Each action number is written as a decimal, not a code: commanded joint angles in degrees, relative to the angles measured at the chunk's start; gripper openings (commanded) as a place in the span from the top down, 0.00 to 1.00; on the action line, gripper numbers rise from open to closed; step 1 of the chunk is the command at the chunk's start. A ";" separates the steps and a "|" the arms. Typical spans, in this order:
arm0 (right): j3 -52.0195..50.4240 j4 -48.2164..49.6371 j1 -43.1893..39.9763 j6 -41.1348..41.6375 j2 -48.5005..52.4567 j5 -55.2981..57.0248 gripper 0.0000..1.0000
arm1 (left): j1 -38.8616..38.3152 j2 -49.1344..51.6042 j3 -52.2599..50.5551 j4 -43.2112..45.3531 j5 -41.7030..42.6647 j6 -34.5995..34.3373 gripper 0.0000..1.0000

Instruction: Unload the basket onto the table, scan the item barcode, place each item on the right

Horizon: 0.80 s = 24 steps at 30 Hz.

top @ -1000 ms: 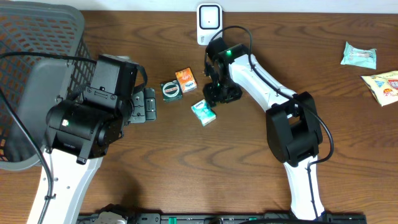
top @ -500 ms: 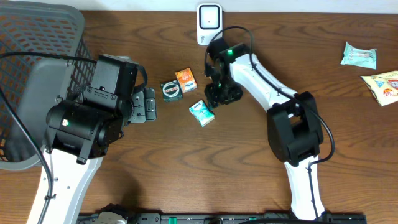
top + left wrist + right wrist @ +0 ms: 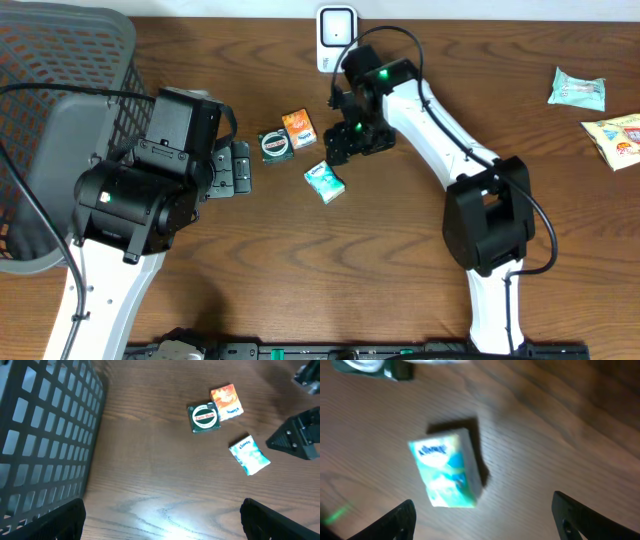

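Tissue pack [image 3: 325, 182] flat on tabletop [image 3: 300, 280], centre of overhead frame, unheld. Right end effector [image 3: 487, 520] wide, empty, near pack; left end effector [image 3: 162, 525] wide, empty. Risk: off-centre closure shoves pack sideways; barcode face unseen, scan may miss.

Left arm [image 3: 130, 200] rises from its base at the near left edge, bulky black wrist bent over toward the middle. Left gripper [image 3: 238, 170] points to the right, jaws spread as wide as they go; in its wrist view just the two dark fingertips [image 3: 55, 520] show at the lower corners. Over to the right arm [image 3: 440, 125]: white link stretched from the elbow out to the far centre, wrist turned down. Right gripper [image 3: 352, 142] hangs low, jaws apart, nothing between them.
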 commanded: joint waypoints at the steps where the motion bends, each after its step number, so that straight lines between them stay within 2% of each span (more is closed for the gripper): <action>1: -1.33 1.36 1.05 0.22 0.37 -1.49 0.20 | 0.28 0.26 0.46 -0.17 -0.96 0.52 0.02; 6: -3.63 3.61 0.94 0.17 0.37 -5.53 0.34 | 0.28 0.26 0.46 -0.15 -0.96 0.52 0.02; 13: -7.65 5.38 1.11 0.17 0.37 -6.58 0.34 | 0.28 0.26 0.46 -0.15 -0.96 0.52 0.02; 20: -15.76 15.02 1.09 2.16 0.37 -10.29 0.41 | 0.28 0.26 0.46 -0.17 -0.96 0.52 0.02; 21: -16.74 16.02 1.09 2.82 0.37 -10.36 0.44 | 0.28 0.26 0.46 -0.17 -0.96 0.52 0.02; 24: -18.86 18.25 1.09 3.96 0.37 -10.36 0.66 | 0.28 0.26 0.46 -0.17 -0.96 0.52 0.02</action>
